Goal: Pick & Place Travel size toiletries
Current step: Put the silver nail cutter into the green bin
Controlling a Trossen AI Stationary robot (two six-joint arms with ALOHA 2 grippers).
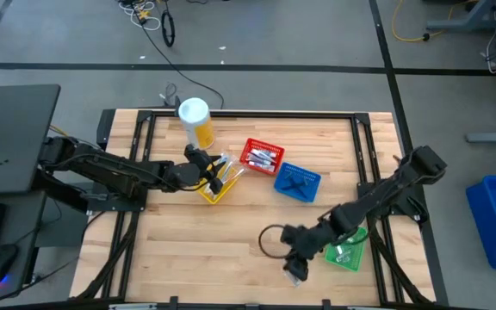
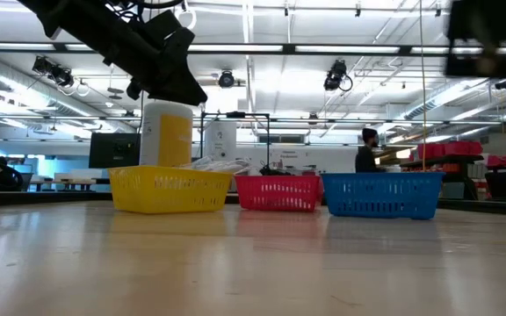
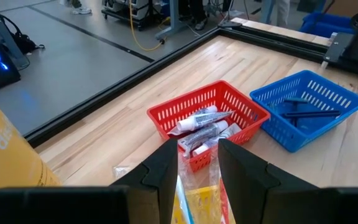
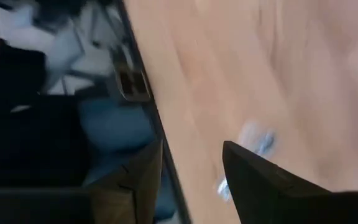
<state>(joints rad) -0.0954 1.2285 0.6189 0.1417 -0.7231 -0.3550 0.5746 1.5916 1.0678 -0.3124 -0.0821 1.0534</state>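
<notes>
Toothbrushes (image 3: 185, 199) in clear wrap sit in the yellow basket (image 1: 217, 187), lying below the left gripper (image 3: 197, 165)'s spread jaws, long axis running along them. Right gripper (image 1: 294, 267) hovers well apart near the counter (image 1: 196, 250) edge, jaws spread.

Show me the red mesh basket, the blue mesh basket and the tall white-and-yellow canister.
Red mesh basket (image 1: 246, 148): high view, on its upper-left rim.
Blue mesh basket (image 1: 284, 186): high view, on its left wall.
Tall white-and-yellow canister (image 1: 201, 131): high view, on its yellow side below the white lid.
</notes>
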